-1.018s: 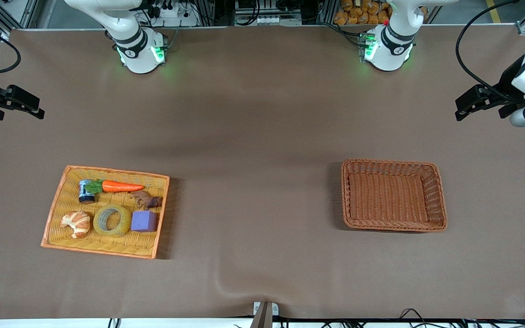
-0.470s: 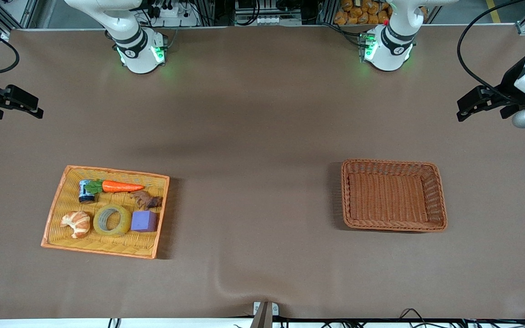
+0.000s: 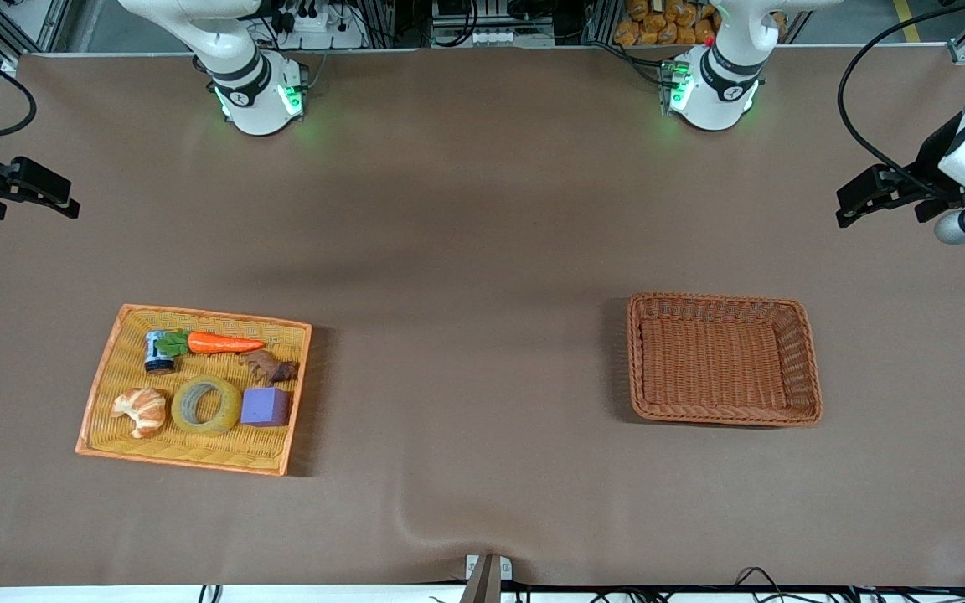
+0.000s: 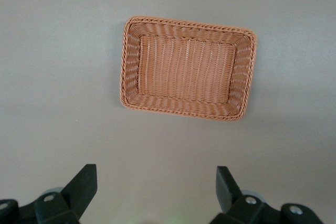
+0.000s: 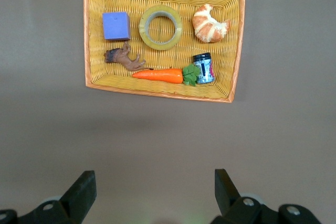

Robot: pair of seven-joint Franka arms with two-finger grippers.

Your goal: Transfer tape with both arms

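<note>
Here, we see:
Tape (image 3: pixel 206 405): in the yellow tray (image 3: pixel 105 394), between croissant (image 3: pixel 141 411) and purple cube (image 3: pixel 265 407).
Left end effector (image 4: pixel 156 190): spread open, above the tabletop (image 3: pixel 482 251).
Right end effector (image 5: pixel 155 187): likewise open, empty.

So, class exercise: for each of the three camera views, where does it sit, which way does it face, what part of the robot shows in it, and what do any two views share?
Front view: high across the table, facing both bases; shows both arms, the left gripper and right gripper up in the air at the table's ends.
Left wrist view: on the left wrist, looking down on the empty brown basket; its open jaws show.
Right wrist view: on the right wrist, looking down on the yellow tray with the tape; open jaws show.
Shared: front view also shows basket, tray and tape.
</note>
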